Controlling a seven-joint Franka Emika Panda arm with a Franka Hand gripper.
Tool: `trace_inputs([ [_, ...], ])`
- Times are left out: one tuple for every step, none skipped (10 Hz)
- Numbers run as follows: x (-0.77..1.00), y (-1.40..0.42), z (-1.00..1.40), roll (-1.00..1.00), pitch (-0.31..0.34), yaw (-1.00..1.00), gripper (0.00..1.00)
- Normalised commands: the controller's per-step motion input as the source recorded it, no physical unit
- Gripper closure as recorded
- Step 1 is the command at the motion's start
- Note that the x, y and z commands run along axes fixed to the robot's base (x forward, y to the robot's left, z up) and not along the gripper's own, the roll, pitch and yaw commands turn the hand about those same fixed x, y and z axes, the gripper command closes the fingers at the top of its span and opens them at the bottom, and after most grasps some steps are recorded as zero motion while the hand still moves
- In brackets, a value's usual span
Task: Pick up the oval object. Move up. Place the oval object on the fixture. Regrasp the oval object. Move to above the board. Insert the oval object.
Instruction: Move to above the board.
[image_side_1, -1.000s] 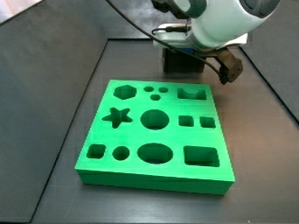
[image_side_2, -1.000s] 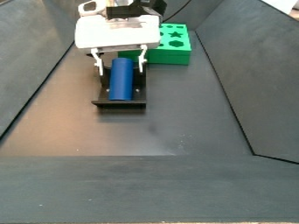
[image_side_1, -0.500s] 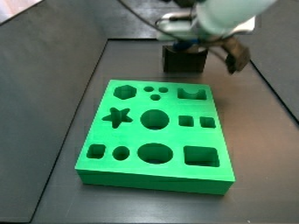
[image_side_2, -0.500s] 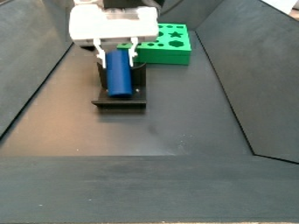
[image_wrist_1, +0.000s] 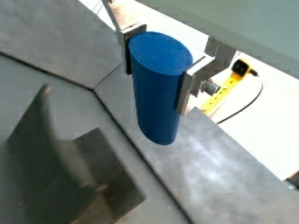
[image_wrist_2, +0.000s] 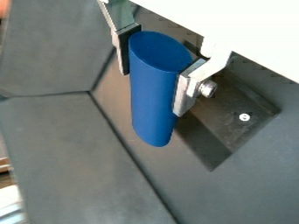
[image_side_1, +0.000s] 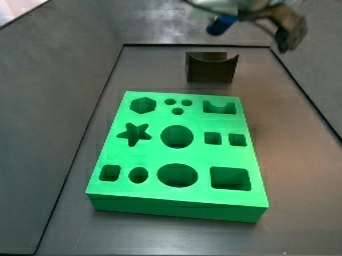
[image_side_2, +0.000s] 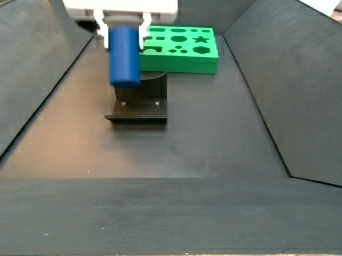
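The oval object (image_side_2: 123, 52), a smooth blue peg, hangs tilted in the air above the fixture (image_side_2: 138, 106), clear of it. My gripper (image_side_2: 123, 28) is shut on its upper part. Both wrist views show the silver fingers (image_wrist_1: 126, 48) (image_wrist_2: 191, 83) pressed against the two sides of the oval object (image_wrist_1: 158, 83) (image_wrist_2: 155, 87), with the gripper (image_wrist_1: 158, 61) (image_wrist_2: 156, 63) closed round it. The dark fixture (image_side_1: 211, 66) stands with nothing in its notch, behind the green board (image_side_1: 178, 150). The gripper (image_side_1: 278, 22) shows only as a blur at the top right there; the peg shows as a blue blur.
The green board (image_side_2: 181, 49) lies beside the fixture, toward the back right in that side view. Sloping dark walls (image_side_2: 54, 80) enclose the floor on both sides. A yellow part and a cable lie outside, beyond the wall.
The gripper has risen with the blue peg in it, lifting the peg out of the fixture's notch. The fixture and the board have not moved.
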Motion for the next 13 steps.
trace_inputs([
  [0.04,0.04,1.00,-0.08,-0.106,-0.19,1.00],
  [0.03,0.04,1.00,-0.10,-0.049,-0.19,1.00],
  [0.02,0.04,1.00,-0.11,-0.008,-0.18,1.00],
  [0.01,0.04,1.00,-0.11,0.027,-0.16,1.00],
  [0.00,0.04,1.00,-0.11,0.053,-0.13,1.00],
  [-0.01,0.04,1.00,-0.11,0.081,-0.10,1.00],
  [-0.02,0.04,1.00,-0.10,0.096,-0.07,1.00],
  [-0.03,0.03,1.00,-0.09,0.110,-0.04,1.00],
  [-0.03,0.03,1.00,-0.07,0.120,-0.02,1.00],
  [-0.03,0.02,0.84,-0.06,0.131,0.01,1.00],
  [-0.01,0.01,0.66,-0.05,0.139,0.04,1.00],
  [0.00,0.00,0.48,-0.05,0.146,0.05,1.00],
  [0.01,0.00,0.31,-0.05,0.150,0.07,1.00],
])
